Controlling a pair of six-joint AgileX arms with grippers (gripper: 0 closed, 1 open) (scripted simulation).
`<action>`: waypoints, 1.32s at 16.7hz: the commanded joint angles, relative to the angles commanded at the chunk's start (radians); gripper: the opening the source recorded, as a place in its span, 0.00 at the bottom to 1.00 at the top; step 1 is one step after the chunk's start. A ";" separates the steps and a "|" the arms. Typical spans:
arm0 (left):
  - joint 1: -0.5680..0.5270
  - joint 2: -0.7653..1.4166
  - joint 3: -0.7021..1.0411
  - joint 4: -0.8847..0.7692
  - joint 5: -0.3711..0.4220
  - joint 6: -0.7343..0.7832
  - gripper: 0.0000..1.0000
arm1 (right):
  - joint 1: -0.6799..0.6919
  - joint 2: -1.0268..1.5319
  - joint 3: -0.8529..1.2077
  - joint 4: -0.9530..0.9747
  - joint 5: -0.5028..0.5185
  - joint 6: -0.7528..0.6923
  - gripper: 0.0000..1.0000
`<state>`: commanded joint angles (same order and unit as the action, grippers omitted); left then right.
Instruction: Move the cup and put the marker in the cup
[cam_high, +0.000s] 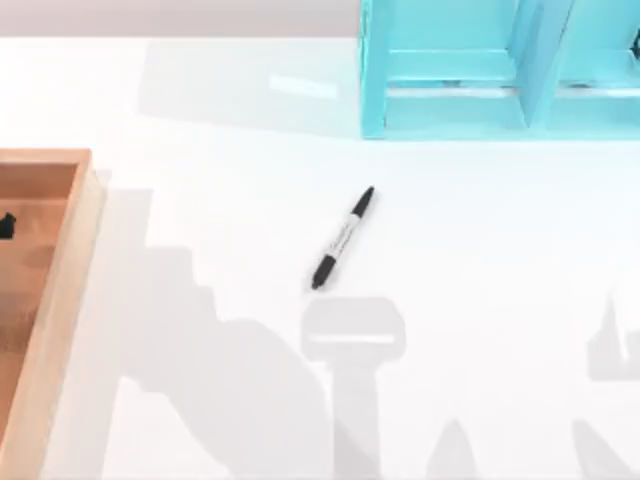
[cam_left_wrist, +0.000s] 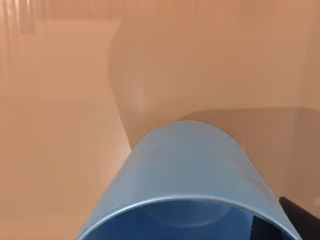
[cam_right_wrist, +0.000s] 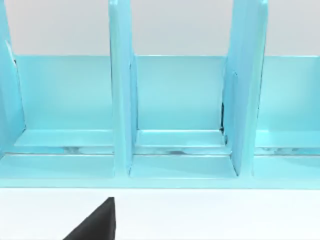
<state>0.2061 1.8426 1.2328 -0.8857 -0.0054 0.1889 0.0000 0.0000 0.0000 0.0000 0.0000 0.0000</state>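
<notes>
– So, how many of each did you count, starting closest?

– One cup (cam_left_wrist: 190, 170), right up against the left wrist camera. It was plain blue with a round rim, its open mouth turned to the lens, and brown wood lay behind it. A dark piece of the left gripper (cam_left_wrist: 296, 217) showed beside the rim, but I could not tell whether that gripper was clasping the cup or loose.

– And the wood?

– One wooden tray (cam_high: 62, 290), at the left side of the white table (cam_high: 480, 300).

– Further out?

– One marker (cam_high: 343, 238), lying flat and slanted near the table's middle, well apart from the tray. It was slim and black, with a pale label band around its middle.

– At the back?

– One turquoise shelf (cam_high: 450, 110) along the far edge, to the right. The right wrist camera faced three of its bays. A dark wedge of the right gripper (cam_right_wrist: 95, 225) showed over the table, and I could not tell its state either.
</notes>
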 joint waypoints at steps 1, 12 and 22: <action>-0.006 -0.001 0.036 -0.009 -0.003 -0.028 0.00 | 0.000 0.000 0.000 0.000 0.000 0.000 1.00; -0.385 -0.042 0.388 -0.517 0.004 -0.376 0.00 | 0.000 0.000 0.000 0.000 0.000 0.000 1.00; -0.478 -0.054 0.439 -0.571 0.002 -0.431 0.00 | 0.000 0.000 0.000 0.000 0.000 0.000 1.00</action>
<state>-0.2717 1.7889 1.6717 -1.4571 -0.0036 -0.2425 0.0000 0.0000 0.0000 0.0000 0.0000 0.0000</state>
